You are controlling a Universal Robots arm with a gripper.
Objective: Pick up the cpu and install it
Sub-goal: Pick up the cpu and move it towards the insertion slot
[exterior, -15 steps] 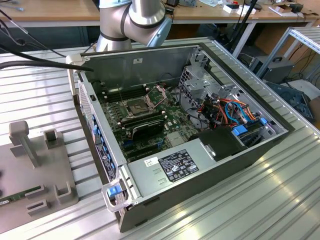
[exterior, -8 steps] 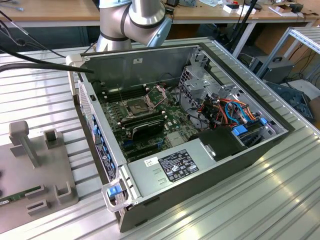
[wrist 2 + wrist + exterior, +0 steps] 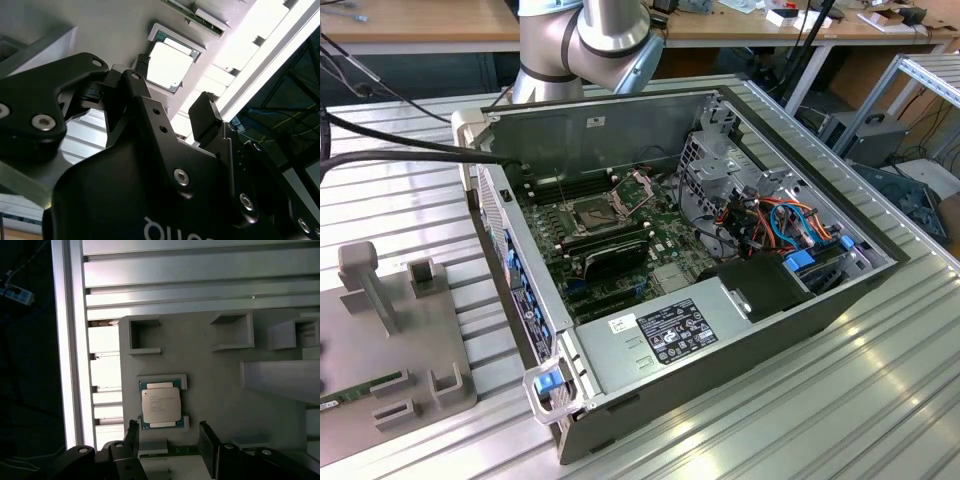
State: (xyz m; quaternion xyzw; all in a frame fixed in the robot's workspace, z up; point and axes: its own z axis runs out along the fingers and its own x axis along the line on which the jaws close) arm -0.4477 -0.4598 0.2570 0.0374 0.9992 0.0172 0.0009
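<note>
The ribbed aluminium worktop (image 3: 880,400) carries an open computer case (image 3: 610,125), which occupies the centre of the exterior view. The robot arm (image 3: 590,35) stands at the top centre of that frame, behind the case. Inside the case the motherboard (image 3: 660,240) lies flat. Its CPU socket (image 3: 592,213) sits toward the upper left of the board with the hinged metal frame (image 3: 638,190) raised. The socket appears empty, so installation is not yet done.

In both wrist views the gripper (image 3: 170,437) faces a grey moulded holder (image 3: 225,385). The cpu (image 3: 160,406) lies flat in a shallow square recess of that holder, metal top toward the camera.

The fingers (image 3: 207,440) are spread apart and grip nothing. The gap between them is wider than the cpu. The chip lies directly ahead of the fingertips, close to the centre line between them and slightly nearer one finger. No contact is apparent. The cpu appears slightly longer along the line of approach, so the fingers straddle its shorter dimension. Judgement: the pick-up step is in hand, with the approach aligned and the grasp not yet made
</note>
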